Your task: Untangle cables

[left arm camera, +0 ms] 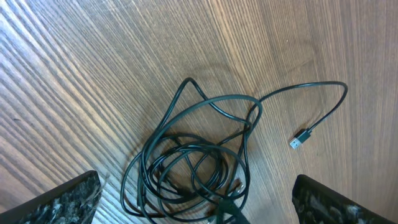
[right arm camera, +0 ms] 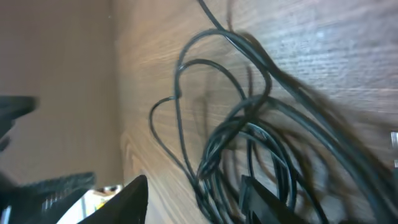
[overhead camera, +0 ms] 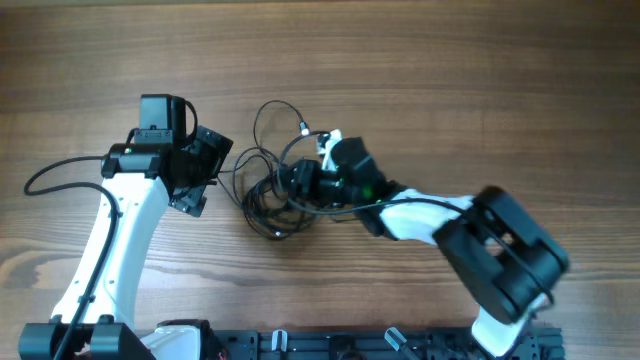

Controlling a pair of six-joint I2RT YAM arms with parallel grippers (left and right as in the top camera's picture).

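Cables (left arm camera: 193, 162), limp and light, we should take by the free plug (left arm camera: 300, 139); left gripper (left arm camera: 198, 202) gapes empty, right gripper (right arm camera: 194, 186) we cannot tell.

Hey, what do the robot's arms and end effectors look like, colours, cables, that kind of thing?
The left arm and right arm have white links with bulky black joint housings. A thick black cable runs along the left arm. The left end effector and right end effector are black and two-fingered.
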